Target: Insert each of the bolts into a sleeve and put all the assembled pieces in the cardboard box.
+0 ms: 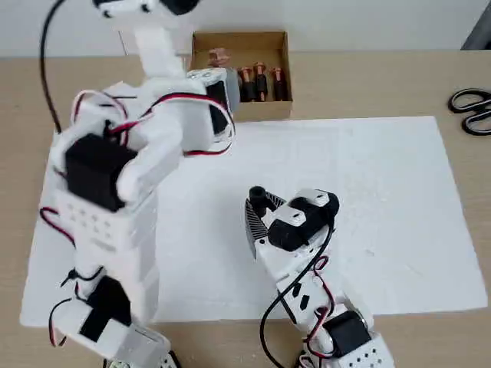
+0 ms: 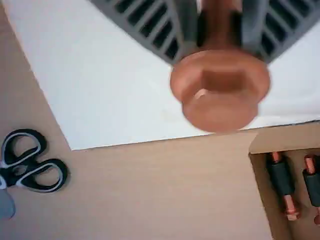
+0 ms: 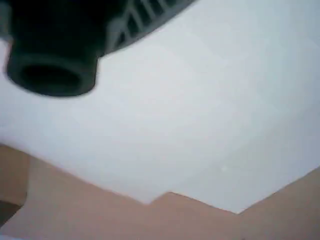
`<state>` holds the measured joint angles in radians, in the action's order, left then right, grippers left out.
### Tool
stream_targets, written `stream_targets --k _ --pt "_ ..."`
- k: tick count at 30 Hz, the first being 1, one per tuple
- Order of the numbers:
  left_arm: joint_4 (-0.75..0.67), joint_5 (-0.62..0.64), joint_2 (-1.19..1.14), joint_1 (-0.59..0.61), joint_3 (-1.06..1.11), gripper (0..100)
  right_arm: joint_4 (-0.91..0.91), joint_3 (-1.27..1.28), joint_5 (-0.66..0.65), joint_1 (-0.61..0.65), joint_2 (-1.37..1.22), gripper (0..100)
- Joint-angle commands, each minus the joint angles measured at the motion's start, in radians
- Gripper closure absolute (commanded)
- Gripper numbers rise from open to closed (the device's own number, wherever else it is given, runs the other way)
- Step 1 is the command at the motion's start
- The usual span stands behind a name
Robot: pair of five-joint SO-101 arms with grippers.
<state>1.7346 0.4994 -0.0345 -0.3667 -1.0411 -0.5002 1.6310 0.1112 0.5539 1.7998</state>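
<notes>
- The left gripper (image 2: 219,31) hung over the far edge of the white sheet (image 1: 368,199), just beside the cardboard box (image 1: 239,38).
- Its fingers (image 2: 150,22) pinched a copper bolt (image 2: 220,90) by the shank. The flanged head pointed toward the wrist camera, clear of the sheet.
- The right gripper (image 1: 257,213) stood over the middle of the sheet, well apart from the box.
- Its fingers (image 3: 145,17) pinched a black sleeve (image 3: 50,62). The open bore of the sleeve faced outward, and in the high view the sleeve stuck up from the fingers.
- Bolt and sleeve were apart, one in each gripper.
- The box sat on the desk (image 1: 368,84) beyond the sheet. It held several assembled pieces (image 1: 261,83), copper bolts in black sleeves, lying side by side at one side.
- Scissors (image 1: 472,109) with black handles lay on the bare desk, off the far corner of the sheet.
</notes>
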Motion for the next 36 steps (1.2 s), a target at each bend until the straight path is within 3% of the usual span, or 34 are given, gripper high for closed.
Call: stream_targets --k 1,16,21,27,36 --pt "0.012 0.034 0.057 0.006 0.027 99 0.027 -0.003 0.018 0.002 0.015 99.5" --pt "-0.199 -0.012 0.055 0.003 0.166 99 0.107 -0.008 0.018 0.002 0.015 99.5" --pt "-0.302 -0.141 0.066 -0.025 0.231 99 0.165 -0.002 0.018 0.002 0.012 99.5" --pt "-0.176 -0.158 0.106 -0.150 0.202 99 0.165 0.006 0.018 0.001 0.012 99.5" --pt "-0.117 -0.124 0.293 -0.107 0.355 99 0.173 0.029 0.018 0.002 0.013 99.5"
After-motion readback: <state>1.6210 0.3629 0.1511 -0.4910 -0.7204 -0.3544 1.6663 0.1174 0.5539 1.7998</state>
